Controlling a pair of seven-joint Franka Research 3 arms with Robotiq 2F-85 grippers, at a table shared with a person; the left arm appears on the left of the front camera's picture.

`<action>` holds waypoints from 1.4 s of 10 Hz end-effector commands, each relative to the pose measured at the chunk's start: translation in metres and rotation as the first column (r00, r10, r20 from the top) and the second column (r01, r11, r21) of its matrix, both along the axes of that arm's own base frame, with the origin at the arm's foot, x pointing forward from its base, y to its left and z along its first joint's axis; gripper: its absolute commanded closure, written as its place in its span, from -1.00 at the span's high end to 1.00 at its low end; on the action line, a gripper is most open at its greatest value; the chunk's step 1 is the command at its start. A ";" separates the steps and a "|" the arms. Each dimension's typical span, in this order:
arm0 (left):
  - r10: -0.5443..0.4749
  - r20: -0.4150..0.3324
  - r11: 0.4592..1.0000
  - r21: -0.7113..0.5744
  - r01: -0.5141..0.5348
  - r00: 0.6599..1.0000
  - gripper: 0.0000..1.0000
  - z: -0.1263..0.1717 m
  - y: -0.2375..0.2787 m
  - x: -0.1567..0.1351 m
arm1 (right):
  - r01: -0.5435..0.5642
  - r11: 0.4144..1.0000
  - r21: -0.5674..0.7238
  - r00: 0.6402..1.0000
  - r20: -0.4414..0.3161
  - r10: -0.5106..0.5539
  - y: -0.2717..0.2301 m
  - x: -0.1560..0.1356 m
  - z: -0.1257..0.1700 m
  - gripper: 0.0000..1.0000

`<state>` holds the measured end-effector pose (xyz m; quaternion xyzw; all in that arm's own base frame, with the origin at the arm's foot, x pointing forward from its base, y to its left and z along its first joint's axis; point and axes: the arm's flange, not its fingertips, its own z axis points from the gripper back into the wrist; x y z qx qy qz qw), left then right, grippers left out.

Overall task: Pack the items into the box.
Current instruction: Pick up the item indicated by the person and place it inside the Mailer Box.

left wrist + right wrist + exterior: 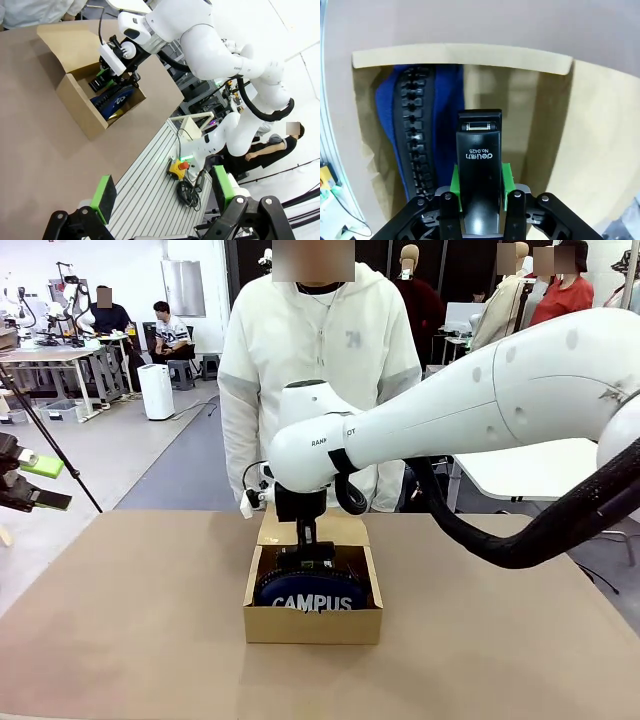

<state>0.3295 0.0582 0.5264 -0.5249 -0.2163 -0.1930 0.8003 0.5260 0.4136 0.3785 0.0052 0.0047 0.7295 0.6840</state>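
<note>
Your small black stapler (479, 165) is held level inside the small brown cardboard box (460, 56). Its long axis runs across the fingers of the right hand (479, 186), which is partly closed, green pads clamping the stapler's flanks. Bare box floor lies straight below it, just beside the navy blue fabric zip pencil case (415, 145) lying along one wall, so you likely only need to lower and release. The left hand (162, 195) is wide open and empty, well off the worktop's (120, 620) left side.
</note>
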 end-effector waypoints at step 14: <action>-0.016 0.012 1.000 0.001 0.016 1.000 1.00 0.000 0.002 -0.002 | 0.139 0.983 0.116 0.989 0.022 -0.143 -0.070 -0.016 0.100 1.00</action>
